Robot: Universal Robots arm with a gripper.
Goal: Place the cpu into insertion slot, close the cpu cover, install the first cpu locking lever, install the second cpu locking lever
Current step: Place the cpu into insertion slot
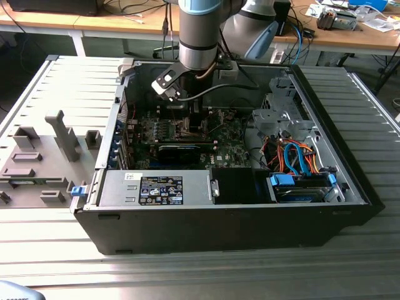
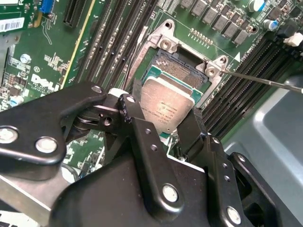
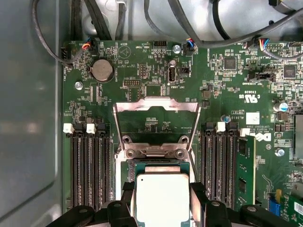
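Observation:
In both wrist views my gripper [image 2: 163, 119] [image 3: 162, 201] is shut on the cpu [image 2: 170, 101] [image 3: 162, 189], a pale silver square plate held by two opposite edges between the black fingers [image 2: 130, 111]. The plate sits slightly tilted, low over the insertion slot [image 2: 179, 70], whose dark brownish centre shows past its far edge. The cpu cover [image 3: 156, 105], a thin metal frame with an open window, is swung open beyond the slot. A thin locking lever [image 2: 265, 81] sticks out to one side. In the exterior view the gripper [image 1: 190, 120] reaches down into the open computer case over the green board.
Black memory slots [image 3: 90, 165] [image 3: 220, 161] flank the socket on both sides. The case holds a grey labelled box [image 1: 159, 187] at the front, a long black card [image 1: 179, 150], and a drive cage with orange and blue cables [image 1: 300, 159]. Black cables [image 3: 189, 19] hang over the board.

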